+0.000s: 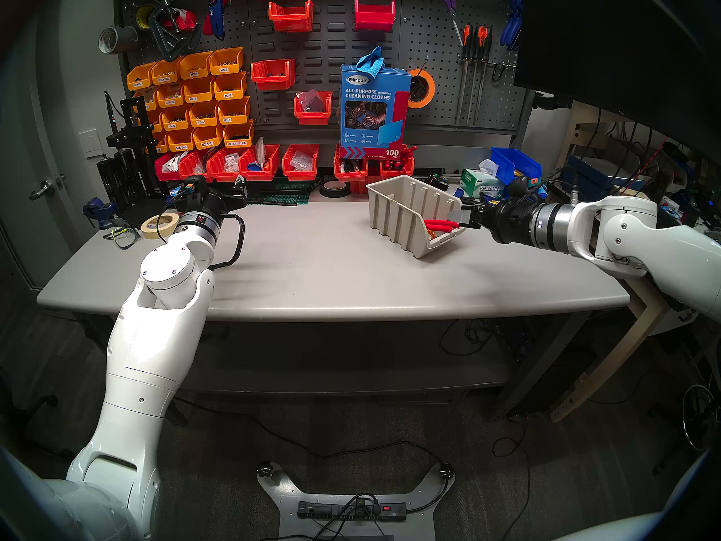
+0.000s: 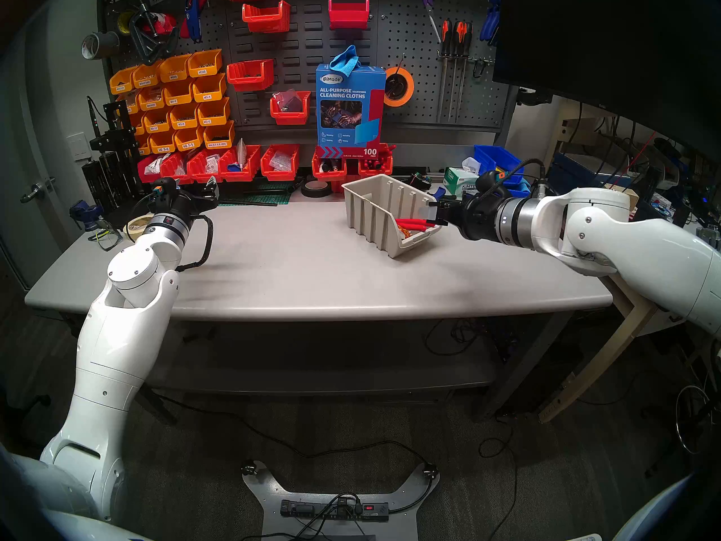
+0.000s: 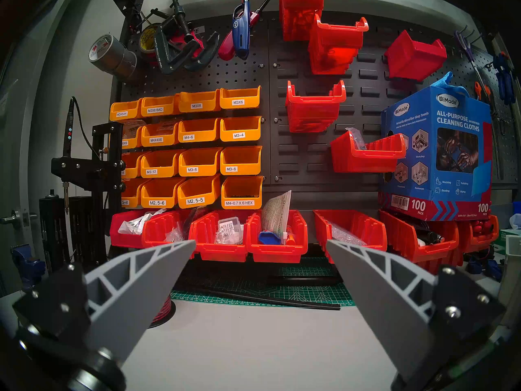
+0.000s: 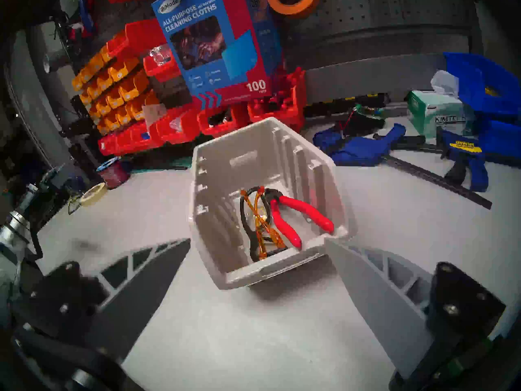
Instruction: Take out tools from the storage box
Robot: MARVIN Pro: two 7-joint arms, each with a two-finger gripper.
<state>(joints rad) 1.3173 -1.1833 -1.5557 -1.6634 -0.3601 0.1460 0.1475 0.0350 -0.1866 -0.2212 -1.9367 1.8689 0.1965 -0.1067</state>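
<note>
While the left gripper (image 3: pixel 260 272) idles wide and empty, the right gripper (image 4: pixel 258 257), also wide and empty, hangs nearer the storage box (image 4: pixel 214 252), where the pliers (image 4: pixel 293 218) point handles-first at its fingers.

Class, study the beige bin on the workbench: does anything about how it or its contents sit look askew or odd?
The storage box sits skewed to the table edge. Inside, the pliers lie with handles propped on the low front lip, beside an orange and black item. Nothing looks spilled or damaged.
</note>
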